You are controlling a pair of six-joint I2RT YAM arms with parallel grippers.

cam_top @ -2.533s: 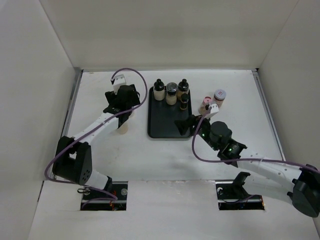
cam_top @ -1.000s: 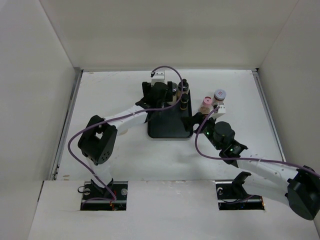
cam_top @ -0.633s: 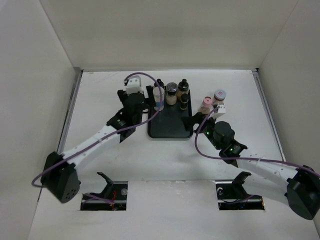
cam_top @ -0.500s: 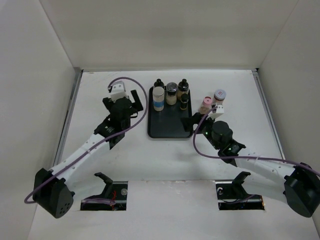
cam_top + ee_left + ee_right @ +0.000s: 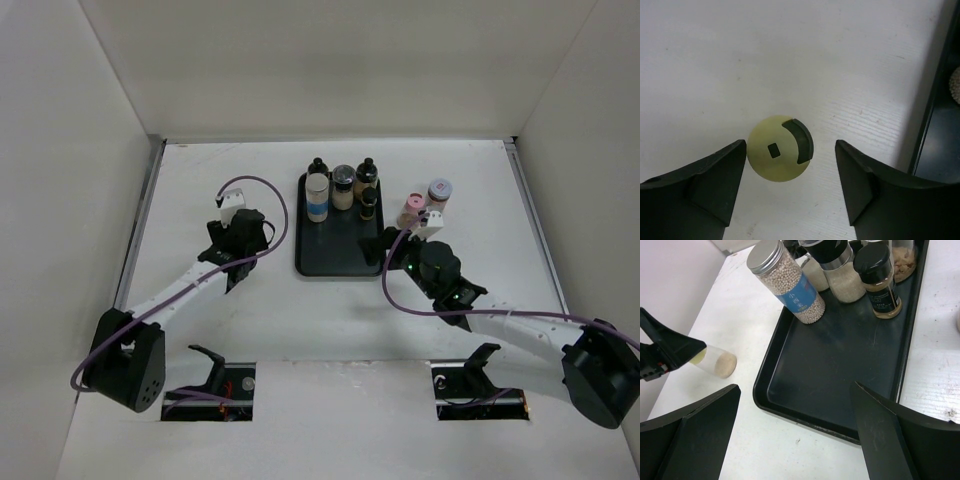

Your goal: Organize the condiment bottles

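Note:
Several condiment bottles stand at the back of the black tray (image 5: 340,250): a blue-labelled, silver-capped one (image 5: 317,196) (image 5: 790,287), a jar (image 5: 343,186) and three black-capped ones (image 5: 366,176) (image 5: 369,203). Two jars, one pink-capped, stand right of the tray. Left of it stands a yellow-capped bottle (image 5: 772,162) (image 5: 717,361). My left gripper (image 5: 790,147) (image 5: 240,262) hangs open over it, the cap beside the left finger and well apart from the right one. My right gripper (image 5: 796,386) (image 5: 378,250) hovers open and empty over the tray's near right corner.
The tray's near half (image 5: 840,355) is bare. White walls close in the table on the left, back and right. The tray's left rim (image 5: 935,100) runs close to the right of my left gripper.
My left gripper let go of the blue-labelled bottle on the tray, drew back to the left and came down over the yellow-capped bottle. The right arm has barely moved.

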